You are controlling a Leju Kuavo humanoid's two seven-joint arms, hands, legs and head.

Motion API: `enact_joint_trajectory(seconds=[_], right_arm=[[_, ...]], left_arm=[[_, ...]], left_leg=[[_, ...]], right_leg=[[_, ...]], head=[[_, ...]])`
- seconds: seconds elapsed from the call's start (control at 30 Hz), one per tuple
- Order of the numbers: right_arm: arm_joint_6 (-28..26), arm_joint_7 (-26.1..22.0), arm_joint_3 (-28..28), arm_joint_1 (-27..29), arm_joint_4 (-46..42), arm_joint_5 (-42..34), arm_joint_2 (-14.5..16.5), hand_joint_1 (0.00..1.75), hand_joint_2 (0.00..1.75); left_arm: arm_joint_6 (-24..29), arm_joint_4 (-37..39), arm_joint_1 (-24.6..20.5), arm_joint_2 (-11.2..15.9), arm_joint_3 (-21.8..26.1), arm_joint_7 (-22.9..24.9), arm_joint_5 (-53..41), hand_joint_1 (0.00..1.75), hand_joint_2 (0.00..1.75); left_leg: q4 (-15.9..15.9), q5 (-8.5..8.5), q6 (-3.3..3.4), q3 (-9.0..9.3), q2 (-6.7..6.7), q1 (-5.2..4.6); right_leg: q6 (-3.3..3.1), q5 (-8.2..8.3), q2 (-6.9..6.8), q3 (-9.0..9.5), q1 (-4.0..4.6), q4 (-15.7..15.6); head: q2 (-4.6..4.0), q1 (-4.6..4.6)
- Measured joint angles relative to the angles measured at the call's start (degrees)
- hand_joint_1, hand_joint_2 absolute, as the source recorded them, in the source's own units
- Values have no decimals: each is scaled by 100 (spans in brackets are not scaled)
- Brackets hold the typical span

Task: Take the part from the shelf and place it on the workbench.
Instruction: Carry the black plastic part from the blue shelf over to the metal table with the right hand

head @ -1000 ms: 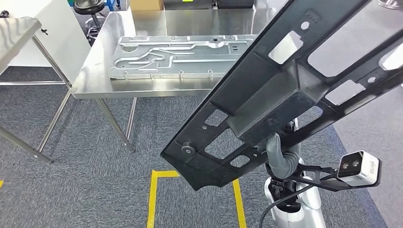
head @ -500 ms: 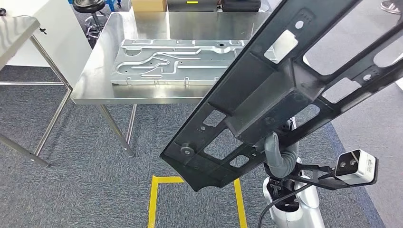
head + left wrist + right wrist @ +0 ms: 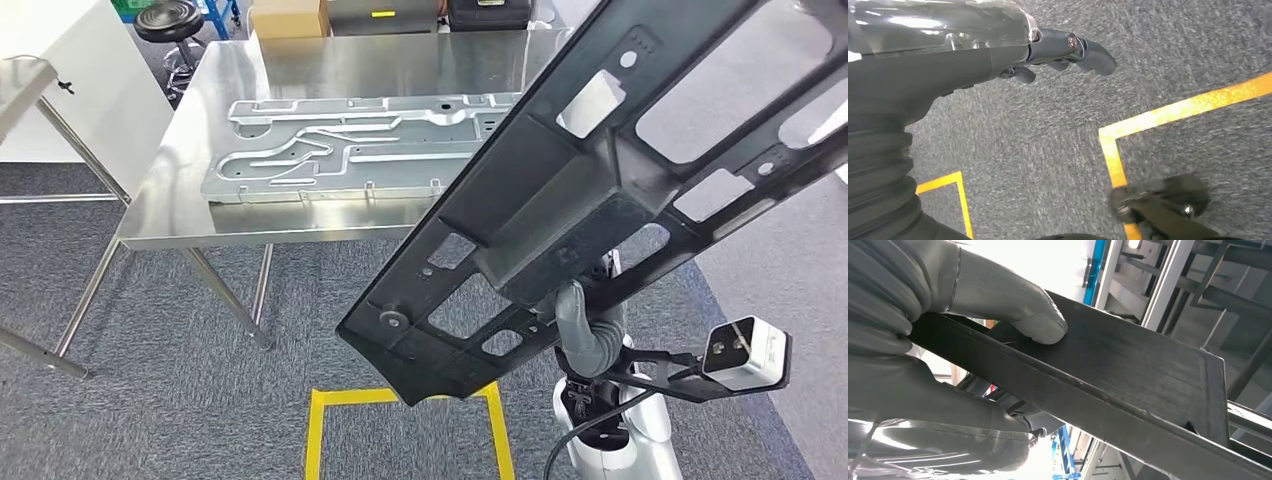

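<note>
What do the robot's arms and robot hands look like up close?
The right robot hand has a thick, smooth grey thumb and a ribbed grey cover like a bendy hose. The left robot hand has darker fingers with a small round screw and a shiny clear shell. A black cable loops by the glossy silver-white right arm.

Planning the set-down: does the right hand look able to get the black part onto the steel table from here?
Probably not yet. The right hand grips the black part over carpet, short of the steel table, whose near side already carries a metal panel.
</note>
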Motion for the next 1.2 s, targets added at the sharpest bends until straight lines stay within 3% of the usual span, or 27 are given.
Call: enact_joint_trajectory(seconds=[0.03,0.13,0.2,0.3,0.37,0.4,0.47,0.53,0.67,0.73,0.83,0.87,0.9,0.93,1.0,1.07,1.2], right_arm=[[-1,1,0,4,-2,3,0,175,175],[-2,4,-1,17,-9,7,0,175,175],[-2,3,-2,12,-15,6,0,175,175],[-1,3,-1,18,-17,8,0,175,175],[-2,4,-1,39,-16,9,0,175,175],[-2,4,-1,42,-16,9,0,175,175],[-1,4,-2,43,-16,9,0,175,175],[1,4,-4,49,-15,9,-1,175,175],[1,4,-11,57,-33,9,-2,175,175],[2,4,-11,48,-45,9,-1,175,175],[3,4,-10,49,-49,9,0,175,175],[3,4,-10,52,-49,10,0,175,175],[3,4,-11,53,-49,10,0,175,175],[4,4,-11,54,-49,10,0,175,175],[7,4,-11,47,-46,9,0,175,175],[11,5,-10,25,-33,10,0,175,175],[12,5,-11,-26,-29,7,-2,175,175]], left_arm=[[0,0,-1,4,-1,0,-1,0,175],[-1,0,7,4,-2,0,-2,0,175],[-1,0,7,1,-2,-1,-3,0,175],[0,0,-12,-1,-4,-2,-6,0,175],[0,0,1,-2,-5,-2,-10,0,175],[0,0,7,-4,-5,-1,-12,0,175],[0,0,11,-10,-7,-2,-13,0,175],[0,0,0,-14,-8,-2,-12,0,175],[0,0,-17,-13,-8,0,-12,0,175],[0,0,-37,-13,-9,0,-13,0,175],[0,0,-68,-14,-9,-8,-6,0,175],[-1,0,-71,-14,-9,-8,-5,0,175],[-1,0,-65,-14,-10,-4,-8,0,175],[-1,0,-49,-14,-10,-1,-9,0,175],[0,0,-22,-12,-11,0,-7,0,175],[0,0,-23,-11,-18,0,-3,0,175],[0,0,-33,-14,-23,2,2,0,175]], left_leg=[[-202,66,33,61,0,-21],[-327,81,112,137,-6,-27],[-378,90,165,249,-10,3],[-399,10,213,356,-13,13],[-397,-72,204,436,-18,15],[-396,-119,193,494,-21,19],[-400,-227,153,631,-24,29],[-410,-326,88,729,-26,27],[-344,-411,-44,852,-14,23],[60,-538,-86,662,-11,36],[1077,-918,-138,-22,-10,43],[1236,-975,-144,-193,-9,43],[1204,-923,-136,-278,-9,42],[992,-746,-114,-284,-10,40],[292,-152,-48,-197,-9,22],[-133,183,16,-145,-9,-8],[-284,193,144,6,-21,5]], right_leg=[[32,-36,-2,23,1,-7],[134,-56,-6,55,7,53],[189,-98,-9,-42,0,311],[272,-440,-11,-647,-47,1221],[312,-524,-15,-995,-78,1535],[322,-396,-19,-1034,-89,1417],[309,134,-34,-871,-100,735],[254,427,-53,-719,-69,207],[85,423,-34,-590,-49,69],[12,361,-34,-472,-61,46],[-35,235,-36,-340,-51,41],[-39,186,-30,-285,-46,41],[-37,131,-20,-215,-43,42],[-32,70,-9,-132,-41,41],[-3,-62,1,26,-31,48],[59,-168,8,110,-16,48],[189,-196,3,128,-16,238]], head=[[0,0],[0,0],[0,1],[0,1],[0,1],[0,1],[0,2],[0,4],[0,9],[0,8],[0,8],[0,8],[0,8],[0,8],[0,8],[0,9],[0,8]])
